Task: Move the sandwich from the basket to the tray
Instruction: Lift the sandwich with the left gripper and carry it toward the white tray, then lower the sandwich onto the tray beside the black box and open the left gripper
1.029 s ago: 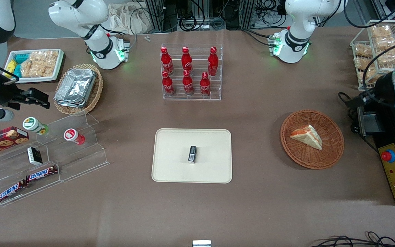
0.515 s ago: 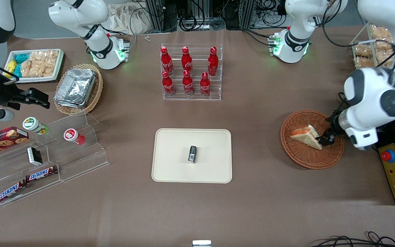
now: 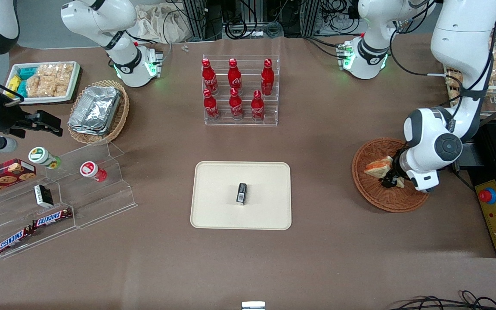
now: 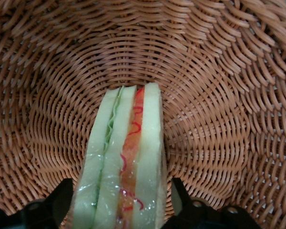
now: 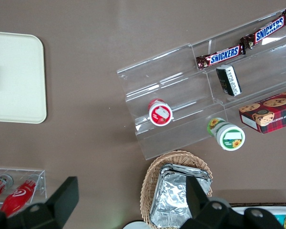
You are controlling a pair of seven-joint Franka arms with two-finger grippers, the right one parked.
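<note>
Two fingers: end effector (image 4: 119, 210) low in the basket (image 3: 370, 193), fingers apart, straddling the sandwich (image 4: 121, 167), not yet clamped.
Sandwich: lies in basket, wedge between the fingers, edge up.
Progress: no transfer done; grasp, lift, carry left.
Tray (image 3: 213, 206): well apart, mid-worktop, small dark box (image 3: 241, 193) on it.

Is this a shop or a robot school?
Probably a robot lab set up like a snack shop: cola bottles on a rack, Snickers bars on display, cables, and a gripper over a sandwich.
</note>
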